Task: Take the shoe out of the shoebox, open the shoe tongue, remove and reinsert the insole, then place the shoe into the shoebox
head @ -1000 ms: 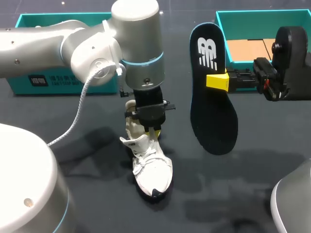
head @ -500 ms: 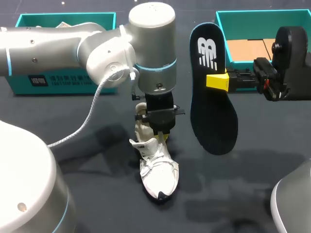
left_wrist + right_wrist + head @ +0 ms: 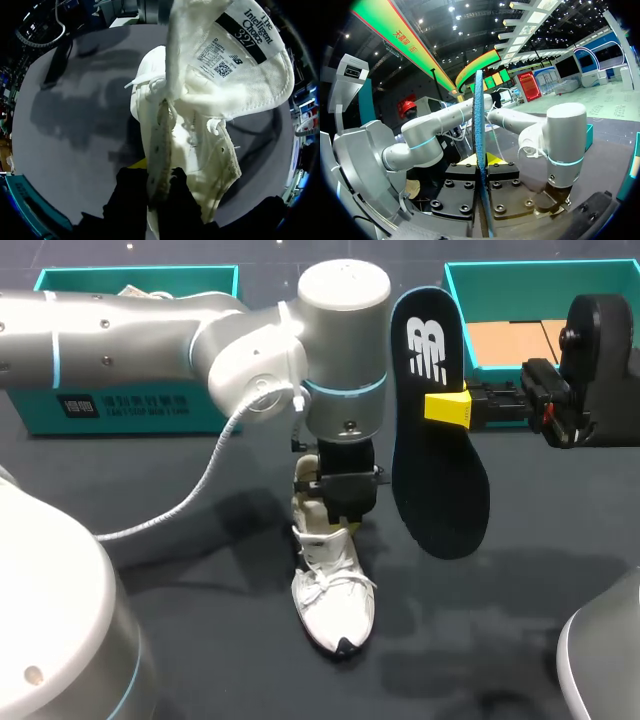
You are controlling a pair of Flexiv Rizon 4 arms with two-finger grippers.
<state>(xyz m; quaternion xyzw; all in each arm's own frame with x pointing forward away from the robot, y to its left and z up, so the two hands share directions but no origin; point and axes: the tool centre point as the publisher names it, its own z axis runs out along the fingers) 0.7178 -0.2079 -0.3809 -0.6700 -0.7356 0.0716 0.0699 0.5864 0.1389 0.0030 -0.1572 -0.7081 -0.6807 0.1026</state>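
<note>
Shoe: a white lace-up trainer (image 3: 333, 605) lies on the dark table (image 3: 520, 640) near the middle, out of the box. Its long axis runs far to near, with the toe at the near end and the heel at the far end.
Tongue: in the left wrist view the tongue (image 3: 235, 65) stands lifted away from the laces, with its label side showing, so the mouth of the shoe is open.
Left claw: the left gripper (image 3: 340, 510) comes straight down onto the far half of the shoe. Its fingers are clamped on the shoe's side edge by the eyelets (image 3: 159, 182), one finger on each face.
Insole: the dark insole (image 3: 440, 470) hangs clear of the table, just right of the shoe. It seems not to touch the shoe. Its long axis runs up and down, with the broader forefoot end lower.
Right claw: the right gripper (image 3: 447, 407) reaches in from the right. Its yellow tips pinch the insole's right edge, and its own camera sees the insole edge-on between the fingers (image 3: 481, 167).
Key relation: the shoe's opening lies left of and below the insole. The right arm would likely have to carry it left and down, forefoot first.
Shoebox: the open teal shoebox (image 3: 540, 267) sits at far right.
Other box: a second teal box (image 3: 130, 405) sits at far left.
</note>
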